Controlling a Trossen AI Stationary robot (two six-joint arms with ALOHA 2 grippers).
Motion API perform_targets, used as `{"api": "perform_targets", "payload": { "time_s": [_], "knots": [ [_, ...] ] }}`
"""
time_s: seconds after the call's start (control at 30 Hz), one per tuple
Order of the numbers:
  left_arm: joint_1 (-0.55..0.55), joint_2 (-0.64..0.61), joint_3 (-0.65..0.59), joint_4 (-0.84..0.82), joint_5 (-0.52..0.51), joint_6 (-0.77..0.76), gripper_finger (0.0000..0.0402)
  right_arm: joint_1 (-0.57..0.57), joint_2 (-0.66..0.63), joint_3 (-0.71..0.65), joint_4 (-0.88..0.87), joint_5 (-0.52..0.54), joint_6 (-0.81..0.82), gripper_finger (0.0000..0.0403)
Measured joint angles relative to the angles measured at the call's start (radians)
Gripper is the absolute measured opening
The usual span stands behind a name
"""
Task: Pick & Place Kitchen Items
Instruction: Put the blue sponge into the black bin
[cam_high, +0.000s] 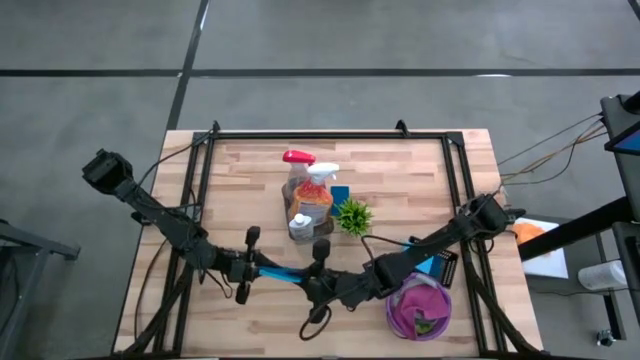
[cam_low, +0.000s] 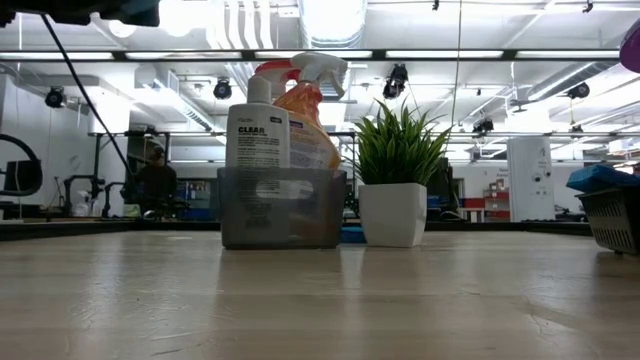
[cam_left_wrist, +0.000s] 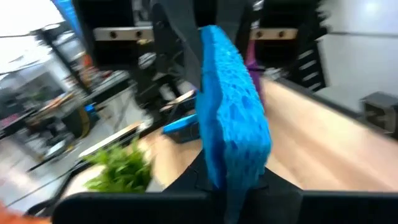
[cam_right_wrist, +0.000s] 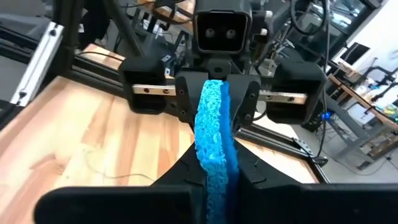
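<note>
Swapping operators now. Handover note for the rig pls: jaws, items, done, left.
Left gripper: jaws shut on one end of a blue sponge, held above the table's near half.
Right gripper: jaws shut on the other end, so this looks like a handover.
Placed: two spray bottles stand in the grey bin mid-table, with a second sponge beside it. The magenta cloth is on the right.
Left: one arm lets go, then the sponge gets placed.
</note>
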Motion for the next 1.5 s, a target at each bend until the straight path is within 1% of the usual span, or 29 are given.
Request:
{"api": "perform_targets", "payload": {
  "time_s": [0.07, 0.13, 0.3, 0.37, 0.4, 0.47, 0.6, 0.67, 0.73, 0.77, 0.83, 0.93, 1.03, 1.13, 1.2, 1.33, 1.43, 1.5],
  "knots": [
    [0.0, 0.0, 0.0, -0.003, 0.059, 0.0, 0.0032, 0.009, 0.0, -0.002, -0.003, -0.002, -0.003, 0.0021],
    [-0.001, 0.0, -0.001, -0.008, 0.085, 0.0, 0.0055, 0.016, -0.004, -0.01, -0.015, -0.002, 0.002, 0.002],
    [-0.001, 0.0, -0.002, -0.007, 0.084, -0.033, 0.0107, 0.022, -0.005, -0.038, -0.029, -0.001, 0.032, 0.0019],
    [-0.003, 0.0, 0.002, -0.005, 0.084, -0.026, 0.0124, 0.026, -0.005, -0.053, -0.005, -0.002, 0.034, 0.0019],
    [-0.004, -0.002, 0.002, -0.004, 0.085, -0.022, 0.0132, 0.03, -0.005, -0.063, 0.024, -0.005, 0.032, 0.0019],
    [-0.004, -0.012, 0.002, -0.004, 0.088, -0.018, 0.0144, 0.04, -0.005, -0.098, 0.117, -0.049, 0.013, 0.0019],
    [-0.004, -0.041, 0.002, -0.01, 0.091, -0.012, 0.0159, 0.041, -0.005, -0.217, 0.421, -0.208, -0.034, 0.0018],
    [-0.005, -0.057, 0.002, -0.043, 0.09, -0.003, 0.0161, 0.04, -0.005, -0.288, 0.57, -0.267, -0.064, 0.0018],
    [-0.005, -0.07, 0.002, -0.085, 0.084, -0.003, 0.0162, 0.042, -0.029, -0.359, 0.681, -0.347, -0.088, 0.0018],
    [-0.005, -0.074, 0.002, -0.103, 0.084, -0.004, 0.0162, 0.043, -0.05, -0.393, 0.725, -0.386, -0.091, 0.0018],
    [-0.004, -0.079, 0.002, -0.146, 0.084, -0.015, 0.0162, 0.046, -0.115, -0.463, 0.787, -0.423, -0.093, 0.0018],
    [-0.004, -0.079, 0.0, -0.201, 0.084, -0.032, 0.0162, 0.045, -0.229, -0.567, 0.795, -0.423, -0.1, 0.0018],
    [-0.004, -0.079, 0.001, -0.226, 0.091, -0.041, 0.0162, 0.045, -0.35, -0.659, 0.713, -0.387, -0.085, 0.0018],
    [-0.004, -0.079, 0.001, -0.243, 0.091, -0.053, 0.0162, 0.053, -0.501, -0.72, 0.577, -0.295, -0.062, 0.0018],
    [-0.004, -0.079, 0.0, -0.261, 0.091, -0.071, 0.0162, 0.059, -0.596, -0.749, 0.447, -0.233, -0.039, 0.0018],
    [-0.004, -0.079, -0.005, -0.316, 0.092, -0.119, 0.0162, 0.068, -0.785, -0.77, 0.125, -0.144, 0.072, 0.0018],
    [-0.003, -0.079, -0.025, -0.321, 0.092, -0.135, 0.0162, 0.075, -0.909, -0.754, -0.173, -0.081, 0.207, 0.0018],
    [0.0, -0.079, -0.044, -0.294, 0.092, -0.134, 0.0162, 0.075, -0.974, -0.729, -0.381, -0.053, 0.312, 0.0018]
  ]
}}
